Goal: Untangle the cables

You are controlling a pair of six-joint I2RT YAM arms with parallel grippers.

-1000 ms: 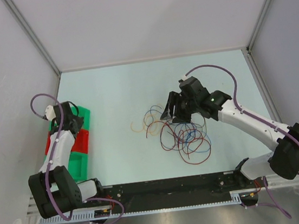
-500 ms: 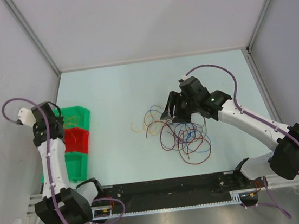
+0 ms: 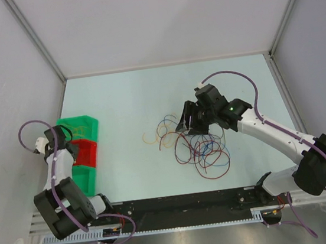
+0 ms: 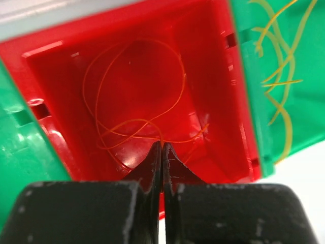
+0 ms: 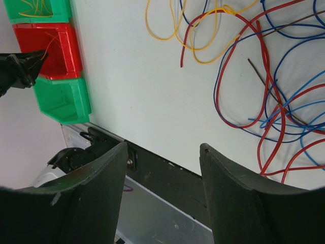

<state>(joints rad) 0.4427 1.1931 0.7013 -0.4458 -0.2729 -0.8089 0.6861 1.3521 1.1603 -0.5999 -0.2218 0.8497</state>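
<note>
Over the red bin we keep our left end effector clenched on an orange strand above sorted orange strands, while our right end effector hangs unclenched beside the cables tangled mid-worktop, seemingly ready to pick.

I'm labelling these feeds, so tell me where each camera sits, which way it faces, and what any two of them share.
Top external: fixed above and behind the arms, looking down on the table; both arms, their bases at the bottom edge.
Left wrist: on the left arm, looking down into the red bin holding orange wire; its shut jaws at the bottom.
Right wrist: on the right arm, looking down over the cables towards the bins; its open jaws at the bottom.
Shared: all three views show the red bin.
</note>
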